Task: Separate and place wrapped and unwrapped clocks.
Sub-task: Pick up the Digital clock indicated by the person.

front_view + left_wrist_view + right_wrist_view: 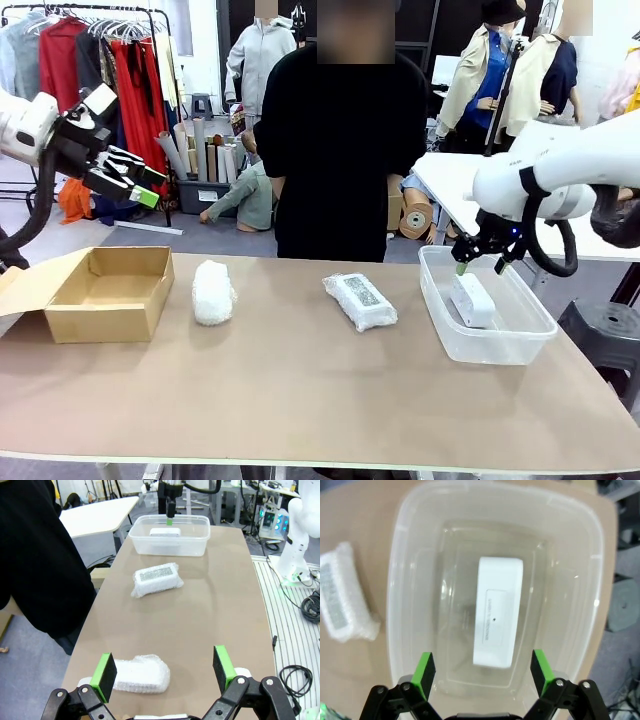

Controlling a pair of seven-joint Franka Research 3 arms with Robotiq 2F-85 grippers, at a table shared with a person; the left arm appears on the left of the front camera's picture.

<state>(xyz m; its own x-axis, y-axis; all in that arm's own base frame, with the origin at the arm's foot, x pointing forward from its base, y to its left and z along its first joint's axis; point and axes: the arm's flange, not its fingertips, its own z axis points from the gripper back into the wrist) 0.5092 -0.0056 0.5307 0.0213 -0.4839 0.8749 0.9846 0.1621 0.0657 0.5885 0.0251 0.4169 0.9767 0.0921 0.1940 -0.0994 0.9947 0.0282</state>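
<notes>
While the bare clock (472, 298) lies in the tub (495, 348), the right pincer (482, 266) and left pincer (152, 188) both stand open.

Tub (495, 348) translucent glossy plastic; bare clock (472, 300) smooth white plastic; bubble-wrap bundle (213, 292) knobbly; clear-film bundle (360, 300) crinkled, shiny; box (95, 322) matt brown cardboard.

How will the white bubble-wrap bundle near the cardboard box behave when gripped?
The white bubble-wrap bundle likely squashes slightly first, as its wrap looks puffy. Lying flat and oblong on the brown table, it should slide, not roll. Its glossy film may slip.
</notes>
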